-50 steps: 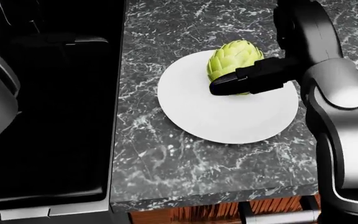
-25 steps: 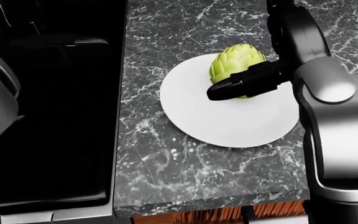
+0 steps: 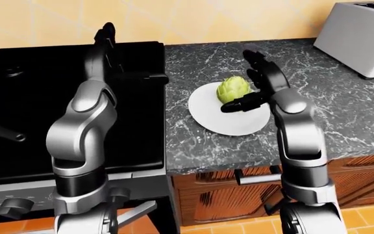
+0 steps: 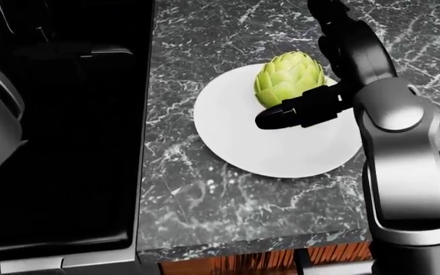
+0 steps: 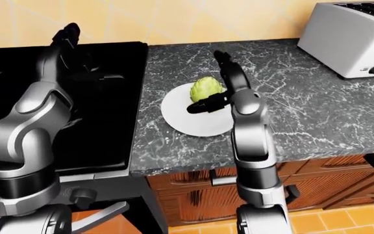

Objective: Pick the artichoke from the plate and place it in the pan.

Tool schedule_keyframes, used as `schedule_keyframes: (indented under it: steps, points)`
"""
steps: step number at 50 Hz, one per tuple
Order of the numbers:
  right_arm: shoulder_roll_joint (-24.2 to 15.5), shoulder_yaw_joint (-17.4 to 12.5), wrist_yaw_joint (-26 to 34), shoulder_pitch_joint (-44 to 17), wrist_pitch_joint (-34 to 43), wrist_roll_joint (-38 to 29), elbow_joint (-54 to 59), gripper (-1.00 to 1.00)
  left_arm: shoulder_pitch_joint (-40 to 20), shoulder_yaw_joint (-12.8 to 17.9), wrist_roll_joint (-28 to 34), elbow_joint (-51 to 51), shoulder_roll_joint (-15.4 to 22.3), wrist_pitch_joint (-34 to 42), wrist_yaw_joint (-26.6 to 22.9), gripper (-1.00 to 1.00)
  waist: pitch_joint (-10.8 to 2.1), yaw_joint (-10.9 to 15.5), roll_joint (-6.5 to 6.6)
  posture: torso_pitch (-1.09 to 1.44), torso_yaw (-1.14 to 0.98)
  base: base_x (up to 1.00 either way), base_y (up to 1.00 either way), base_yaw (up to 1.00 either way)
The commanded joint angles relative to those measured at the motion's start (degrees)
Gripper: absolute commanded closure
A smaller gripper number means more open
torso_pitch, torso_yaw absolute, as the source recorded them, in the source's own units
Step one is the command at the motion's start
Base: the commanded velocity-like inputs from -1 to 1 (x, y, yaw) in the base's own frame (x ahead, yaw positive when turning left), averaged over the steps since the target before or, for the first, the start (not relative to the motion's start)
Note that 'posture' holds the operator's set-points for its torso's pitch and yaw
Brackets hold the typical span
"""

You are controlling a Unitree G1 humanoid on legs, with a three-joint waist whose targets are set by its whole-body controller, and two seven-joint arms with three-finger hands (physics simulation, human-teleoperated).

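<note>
A green artichoke [image 4: 287,74] sits upright on the top right part of a white plate [image 4: 273,152] on the dark marble counter. My right hand [image 4: 312,67] is open around it. The thumb [image 4: 292,116] lies across the artichoke's lower side, and the fingers [image 4: 333,26] stand spread at its upper right. I cannot tell whether they touch it. My left hand [image 3: 131,56] is raised open over the black stove [image 3: 37,107], holding nothing. A dark handle [image 3: 2,130] shows at the left edge of the left-eye view; the pan itself is not clearly visible.
A silver toaster [image 5: 353,36] stands at the counter's top right. The counter edge [image 4: 243,243] runs below the plate, with wooden drawers [image 3: 232,190] under it. Stove knobs [image 3: 8,207] sit on the stove's lower panel.
My right hand has shifted around the artichoke: the thumb now lies lower on it and the fingers have swung further left in the view. The artichoke stays on the plate. The left arm is still.
</note>
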Motion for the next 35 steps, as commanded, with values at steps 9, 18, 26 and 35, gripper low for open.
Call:
schedule_keyframes:
  steps: [9,18,26,35]
  points:
    - [-0.24,-0.03,0.27,-2.01,-3.03,-2.45,0.11,-0.74,-1.84,0.41,0.13,-1.49,0.52,-1.97,-0.12,-1.0,-1.73,-0.01,0.02,0.0,0.0,0.0,0.0,0.0]
    - [-0.03,-0.01,0.74,-2.8,-3.78,-3.87,1.87,-0.77,-1.88,0.33,0.31,-1.37,0.44,-2.06,-0.21,-1.0,-1.78,0.0,0.04,0.0,0.0,0.0,0.0,0.0]
    - [0.03,-0.56,0.32,-3.76,-4.91,-3.5,4.1,-0.76,-1.77,0.15,0.6,-1.0,0.26,-2.45,-0.38,-1.0,-1.82,-0.01,0.05,0.0,0.0,0.0,0.0,0.0]
    - [-0.25,-0.85,-0.34,-4.79,-5.59,-2.67,6.33,-0.75,-1.67,0.28,0.39,-1.87,0.23,-1.64,-0.2,-1.0,-1.82,-0.04,0.05,0.0,0.0,0.0,0.0,0.0]
